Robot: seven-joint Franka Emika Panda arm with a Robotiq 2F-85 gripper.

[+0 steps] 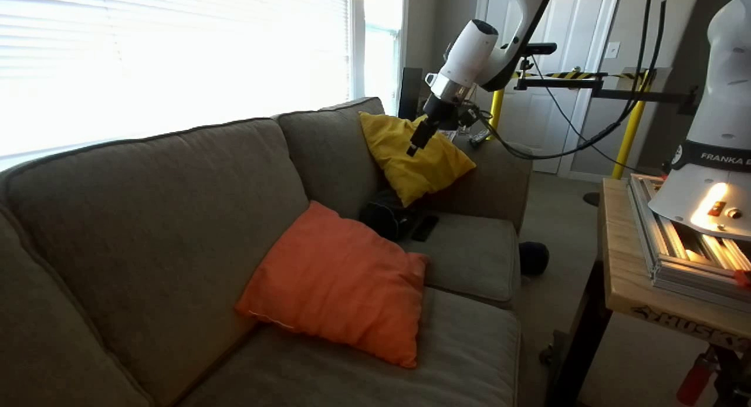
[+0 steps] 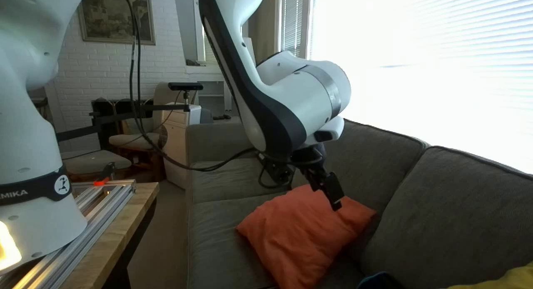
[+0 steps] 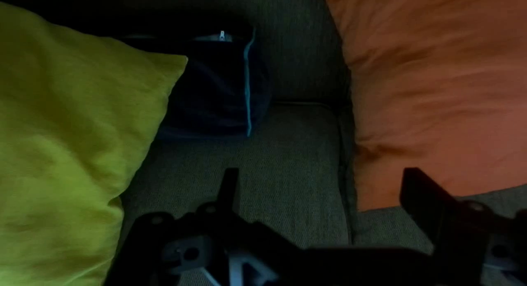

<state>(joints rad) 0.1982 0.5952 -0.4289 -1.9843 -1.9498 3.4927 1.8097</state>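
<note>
Our gripper (image 3: 321,170) hangs above the grey sofa (image 1: 469,354), jaws spread and empty, between the yellow throw pillow (image 3: 70,141) and the orange throw pillow (image 3: 436,100), both lying on that sofa. If we lower it off-centre, one jaw could press the orange pillow's corner and bunch its loose cloth — or close on nothing, because neither pillow lies squarely between the jaws. As for containers, we see the navy zippered roll (image 3: 206,92) — pouch or bolster, we cannot tell — and any contents are hidden.

In the wrist view, the rumpled yellow pillow (image 3: 70,146) fills the left; the creased orange pillow (image 3: 436,100) lies upper right.
</note>
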